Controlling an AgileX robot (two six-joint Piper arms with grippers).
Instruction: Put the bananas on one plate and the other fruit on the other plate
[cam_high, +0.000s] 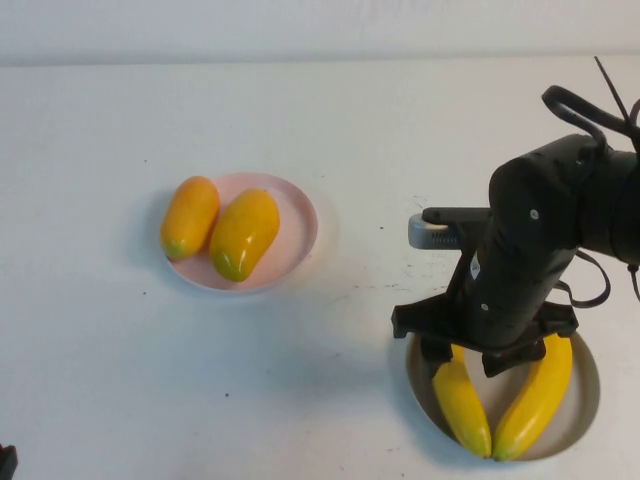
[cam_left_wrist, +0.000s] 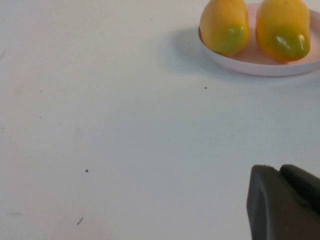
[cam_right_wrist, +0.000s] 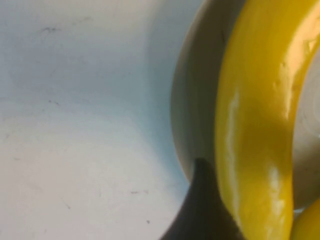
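Two yellow bananas lie side by side on the grey plate (cam_high: 590, 400) at the near right: one on the left (cam_high: 463, 400), one on the right (cam_high: 535, 398). My right gripper (cam_high: 468, 358) hangs low over their far ends, open, straddling the left banana (cam_right_wrist: 255, 125). One dark finger (cam_right_wrist: 202, 200) sits beside that banana against the plate's rim (cam_right_wrist: 195, 115). Two orange-yellow mangoes (cam_high: 189, 216) (cam_high: 244, 233) lie on the pink plate (cam_high: 300, 225) left of centre. My left gripper (cam_high: 5, 462) is parked at the near left corner, shut and empty (cam_left_wrist: 282, 172).
The white table (cam_high: 320, 120) carries only the two plates. The left wrist view shows both mangoes (cam_left_wrist: 225, 25) (cam_left_wrist: 283, 27) on the pink plate (cam_left_wrist: 260, 65), well beyond my left gripper. The right arm's black body hides the far part of the grey plate.
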